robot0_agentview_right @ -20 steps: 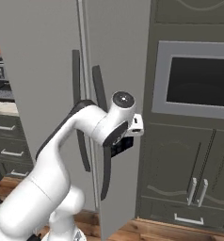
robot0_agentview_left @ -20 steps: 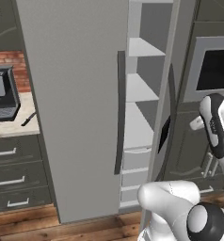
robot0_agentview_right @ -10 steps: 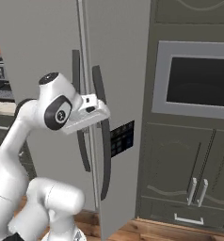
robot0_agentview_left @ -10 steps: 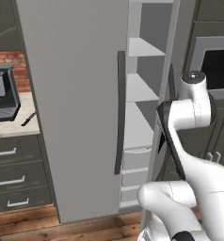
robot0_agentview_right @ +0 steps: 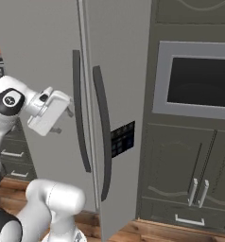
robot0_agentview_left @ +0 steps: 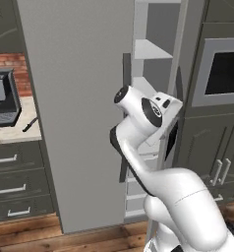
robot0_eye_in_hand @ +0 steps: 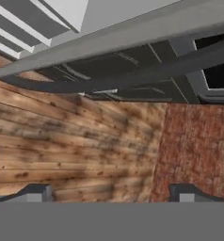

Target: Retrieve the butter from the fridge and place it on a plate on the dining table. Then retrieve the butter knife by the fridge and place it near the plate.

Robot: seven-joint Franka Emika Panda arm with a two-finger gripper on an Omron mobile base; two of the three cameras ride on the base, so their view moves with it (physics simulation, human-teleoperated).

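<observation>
Beside the tall light-grey two-door fridge, the two-finger gripper stands wide open and empty: the retrieval step next calls for reaching onto the white shelves.

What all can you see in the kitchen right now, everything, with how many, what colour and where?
fridge: one, light grey, centre; left door shut, right door ajar, white shelves inside.
fridge handles: two, dark, curved, vertical, side by side where the doors meet.
microwave: one, black window in a grey frame, set in the dark cabinet right of the fridge.
cabinet doors: two, dark grey, silver handles, below the microwave.
drawers: three, dark grey, under the counter left of the fridge.
knife: one, dark, on the counter edge by the fridge.
floor: wood planks.
gripper: one, white with dark jaws, open, holding nothing, near the handles.
</observation>
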